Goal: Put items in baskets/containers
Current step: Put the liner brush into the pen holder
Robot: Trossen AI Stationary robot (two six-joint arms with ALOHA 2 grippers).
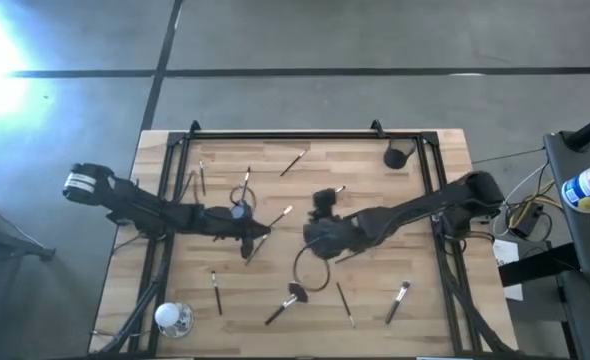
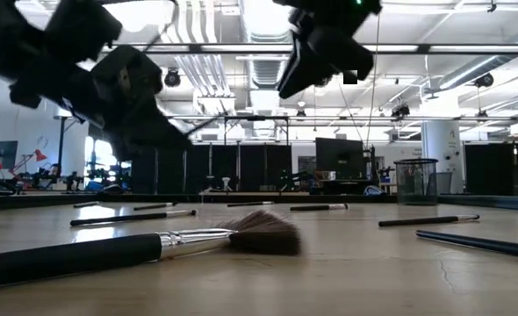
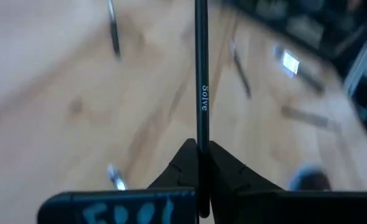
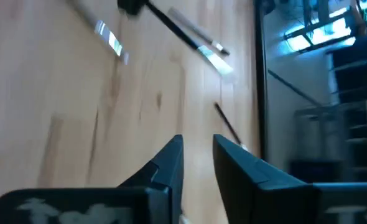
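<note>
Left gripper [image 3: 199,163], jaws pinched on a slim black-handled makeup brush [image 3: 200,81] (long axis straight out from the fingertips), left of the small black round cup [image 1: 396,156]. Right gripper [image 4: 198,163], jaws slightly parted, empty, nearer the cup above the wooden table [image 1: 375,205].

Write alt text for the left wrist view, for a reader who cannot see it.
The left gripper is shut on a thin dark brush handle that runs straight away from the camera and bears pale lettering. Beyond it lies a blurred wooden table with several other brushes scattered on it, one of them off to the side.
</note>
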